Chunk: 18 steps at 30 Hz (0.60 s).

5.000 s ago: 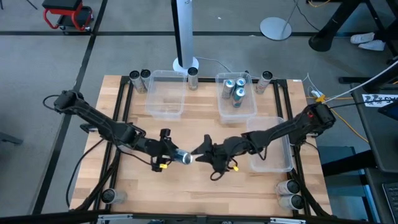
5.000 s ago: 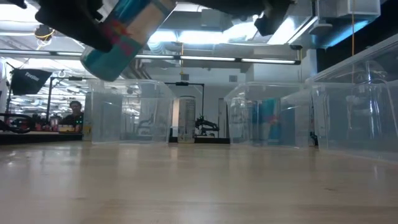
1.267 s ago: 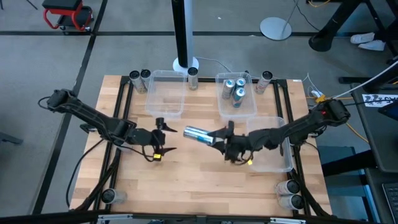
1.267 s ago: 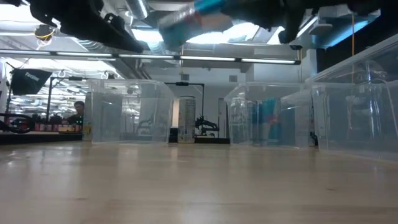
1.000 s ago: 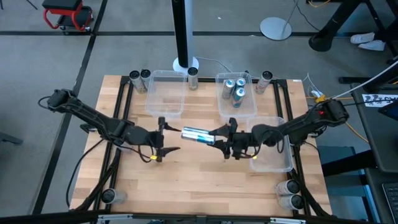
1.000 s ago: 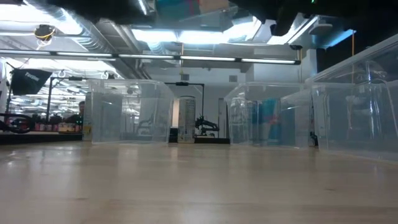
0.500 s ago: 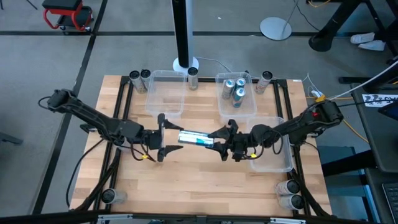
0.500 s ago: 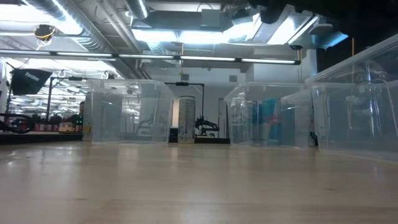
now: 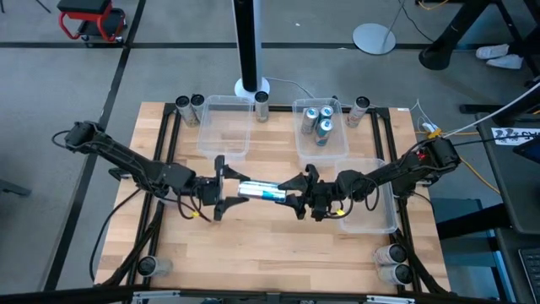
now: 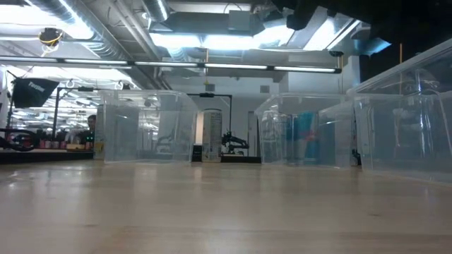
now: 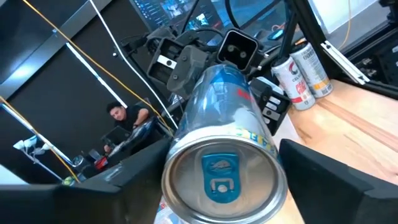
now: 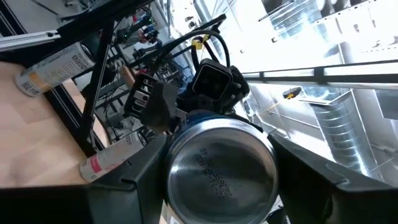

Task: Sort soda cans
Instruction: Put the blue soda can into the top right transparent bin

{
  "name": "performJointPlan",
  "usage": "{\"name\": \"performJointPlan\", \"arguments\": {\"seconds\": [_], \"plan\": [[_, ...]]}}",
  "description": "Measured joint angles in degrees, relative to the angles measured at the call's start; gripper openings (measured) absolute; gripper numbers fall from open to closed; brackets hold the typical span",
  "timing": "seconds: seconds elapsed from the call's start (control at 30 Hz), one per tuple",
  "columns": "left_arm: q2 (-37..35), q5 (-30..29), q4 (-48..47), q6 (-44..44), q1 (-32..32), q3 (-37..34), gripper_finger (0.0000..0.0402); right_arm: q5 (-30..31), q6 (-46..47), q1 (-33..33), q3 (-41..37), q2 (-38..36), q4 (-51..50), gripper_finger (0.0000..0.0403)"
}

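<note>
- Three clear plastic bins are seen on the wooden table [image 9: 253,253]: a far-left bin [image 9: 224,127], a far-right bin [image 9: 321,132] and a third bin [image 9: 368,196] nearer the table's right edge.
- Three blue-and-silver cans [image 9: 319,122] are stood upright inside the far-right bin.
- Nothing can be made out inside the far-left bin or the right-edge bin.
- Further cans are stood outside the bins: two at the far-left corner [image 9: 189,104], one [image 9: 261,103] between the two far bins, one at the far-right corner [image 9: 361,105], one at the near-left corner [image 9: 147,267] and two at the near-right corner [image 9: 392,263].
- A blue-and-silver can [image 9: 261,190] is held lying on its side in the air over the middle of the table, between the two grippers.
- The right gripper [image 9: 297,190] is closed round the can's right end; its fingers are seen on either side of the can's base in the right wrist view.
- The left gripper [image 9: 226,190] is brought to the can's left end, its fingers [image 11: 311,163] spread either side of the tab end [image 11: 222,180]; whether they touch the can cannot be told.
- Both arms are stretched inward from the table's outer sides, meeting at the centre.
- In the left wrist view a person [image 11: 127,121] is seen in the room beyond.
</note>
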Motion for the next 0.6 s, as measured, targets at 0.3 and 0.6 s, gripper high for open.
{"name": "performJointPlan", "arguments": {"seconds": [0.3, 0.6], "plan": [[0.00, 0.04, 0.40, -1.02, 0.02, 0.00, 0.0230, 0.16, -0.13, 0.04, 0.00, 0.00, -0.34, 0.0266], [-1.98, -7.06, -8.24, -7.27, -0.33, 2.95, 0.0233, -0.31, -3.33, 1.18, -0.04, -5.81, -4.59, 0.0362]]}}
